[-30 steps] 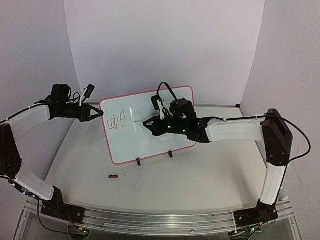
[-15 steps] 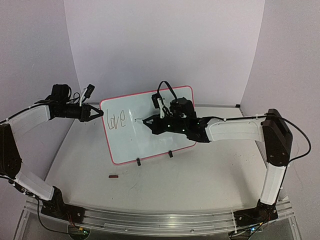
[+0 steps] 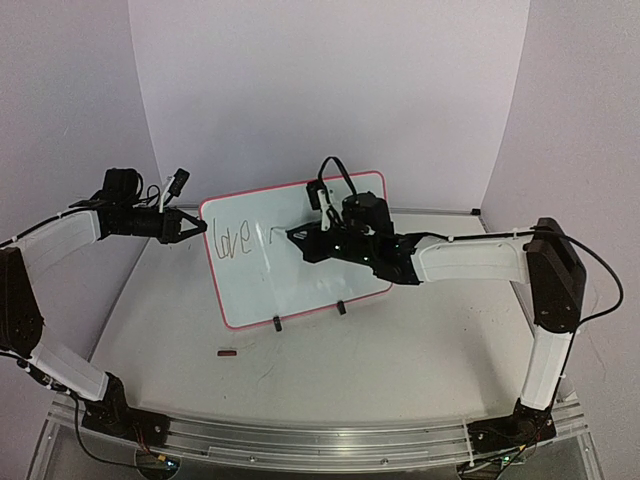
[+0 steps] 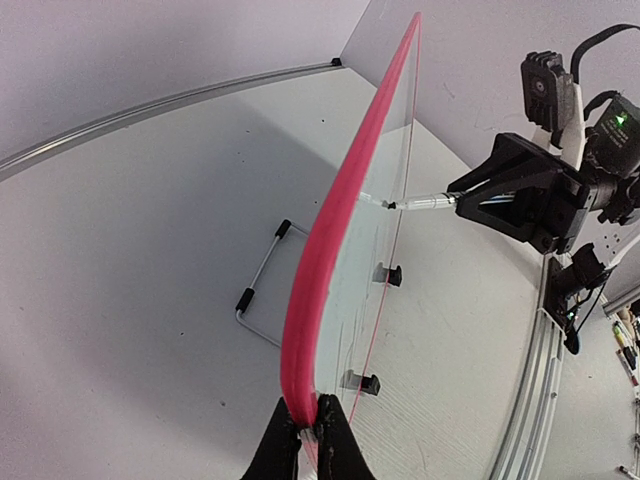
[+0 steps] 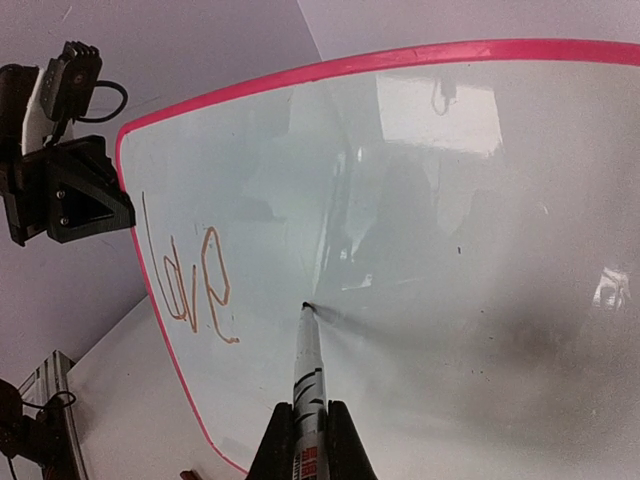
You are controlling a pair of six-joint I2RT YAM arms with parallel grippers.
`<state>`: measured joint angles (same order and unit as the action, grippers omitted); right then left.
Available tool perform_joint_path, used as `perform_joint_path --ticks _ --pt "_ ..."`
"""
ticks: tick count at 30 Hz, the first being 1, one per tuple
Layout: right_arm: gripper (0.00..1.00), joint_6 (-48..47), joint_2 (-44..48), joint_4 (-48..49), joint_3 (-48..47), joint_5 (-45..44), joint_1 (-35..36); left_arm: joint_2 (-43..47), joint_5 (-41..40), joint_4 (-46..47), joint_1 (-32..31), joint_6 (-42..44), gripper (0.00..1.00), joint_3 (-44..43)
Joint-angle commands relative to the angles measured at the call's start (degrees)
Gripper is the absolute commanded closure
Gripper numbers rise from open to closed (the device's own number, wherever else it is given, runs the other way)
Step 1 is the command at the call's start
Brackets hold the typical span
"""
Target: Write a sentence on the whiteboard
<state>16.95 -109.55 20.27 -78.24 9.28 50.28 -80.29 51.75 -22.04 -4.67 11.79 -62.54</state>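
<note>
With the left hand (image 4: 309,424) pinching the whiteboard (image 4: 330,250) edge, the right hand (image 5: 309,425), pinching the marker (image 5: 306,362), should press lightly just right of "love" (image 5: 196,288).

Two matching machines fill the overhead view. The left arm (image 3: 60,235) at nine o'clock and the right arm (image 3: 470,260) at three o'clock wear smooth white shells over their long links, with chunky matte-black housings at the joints and black bases at six o'clock. A thick black cable (image 4: 600,42) curls above the right wrist, where a green light (image 4: 617,118) glows on the dark casing. The left gripper (image 3: 203,228) and right gripper (image 3: 292,235) taper to black, angular fingers (image 4: 283,445). Each carries a small camera block (image 4: 545,85) on a white bracket.
</note>
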Motion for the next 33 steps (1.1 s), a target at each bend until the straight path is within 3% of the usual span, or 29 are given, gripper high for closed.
perform_joint_path --ticks 1,33 --pt "1.00 0.1 1.7 1.9 0.0 -5.4 -0.8 -0.4 -3.7 -2.1 0.1 1.7 1.00 -1.5" --pt "1.00 3.6 1.9 4.8 5.6 -3.4 -0.8 -0.7 -3.5 -2.1 0.1 1.7 1.00 -1.5"
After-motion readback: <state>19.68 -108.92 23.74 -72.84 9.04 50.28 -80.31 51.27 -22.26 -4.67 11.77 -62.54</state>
